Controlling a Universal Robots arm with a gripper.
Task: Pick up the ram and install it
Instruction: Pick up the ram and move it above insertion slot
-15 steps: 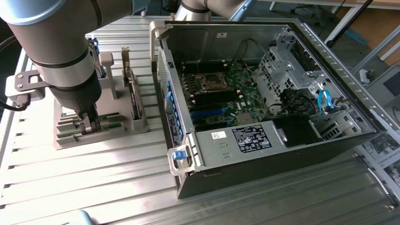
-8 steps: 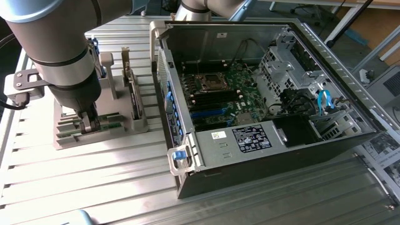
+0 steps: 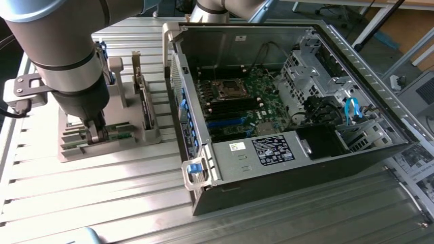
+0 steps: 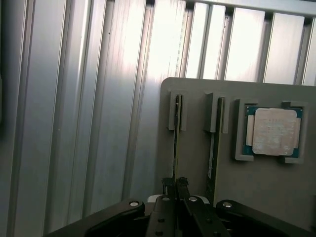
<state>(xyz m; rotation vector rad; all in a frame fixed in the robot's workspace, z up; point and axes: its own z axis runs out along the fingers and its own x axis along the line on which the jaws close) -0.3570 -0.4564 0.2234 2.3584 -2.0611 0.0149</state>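
Ram (image 4: 175, 129) stands on edge in its slot in the grey holder (image 4: 276, 197). The gripper (image 4: 175, 183) is down over it, with its fingers (image 4: 183, 186) set narrow on either side of the stick's upper edge, to my eye pinching it. An identical stick (image 4: 214, 140) stands just beside it in the neighbouring slot. The square silver processor (image 4: 273, 131) lies flat in a recess on the far side of that twin.

The holder sits on the ribbed metal table (image 3: 101, 203) at the exterior view's left. The open computer case (image 3: 305, 168) is well apart from it, at the exterior view's right.

I'd say this is the pick-up step, with the stick gripped but not yet out of the holder. Freeing it calls for a straight lift up out of the slot, so the stick neither twists nor brushes its twin.
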